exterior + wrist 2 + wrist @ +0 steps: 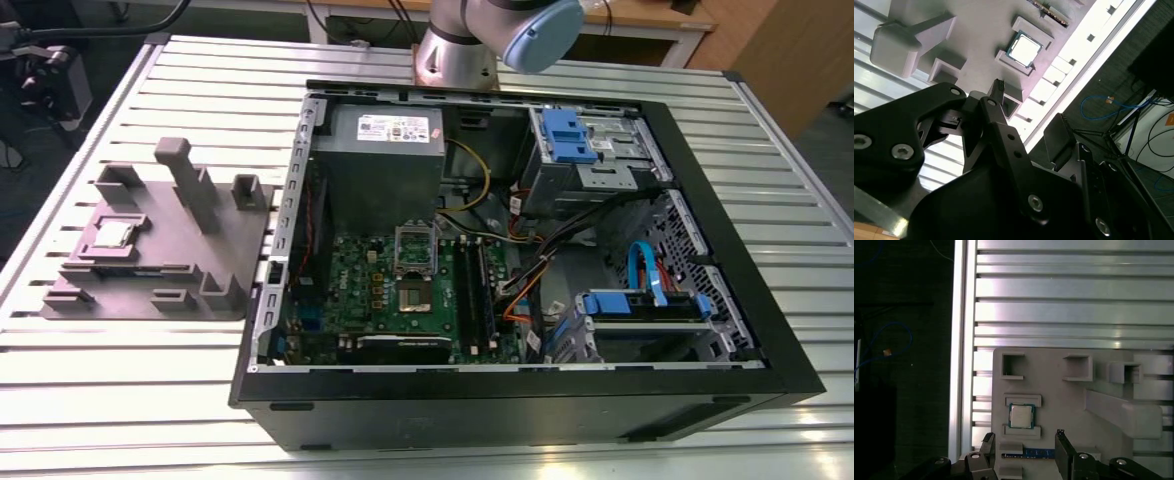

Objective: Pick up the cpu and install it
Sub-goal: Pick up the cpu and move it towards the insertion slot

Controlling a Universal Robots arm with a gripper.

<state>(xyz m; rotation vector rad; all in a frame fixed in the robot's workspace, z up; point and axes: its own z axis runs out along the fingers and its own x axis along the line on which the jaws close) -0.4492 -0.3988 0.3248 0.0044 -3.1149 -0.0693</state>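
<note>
End effector (1024, 437), base cut off, hangs spread above the cpu (1021, 416).

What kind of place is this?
Likely a robotics lab bench for PC assembly: an open computer case lies on a slatted metal table, a grey fixture beside it holds the cpu, and a robot arm stands behind.
</note>
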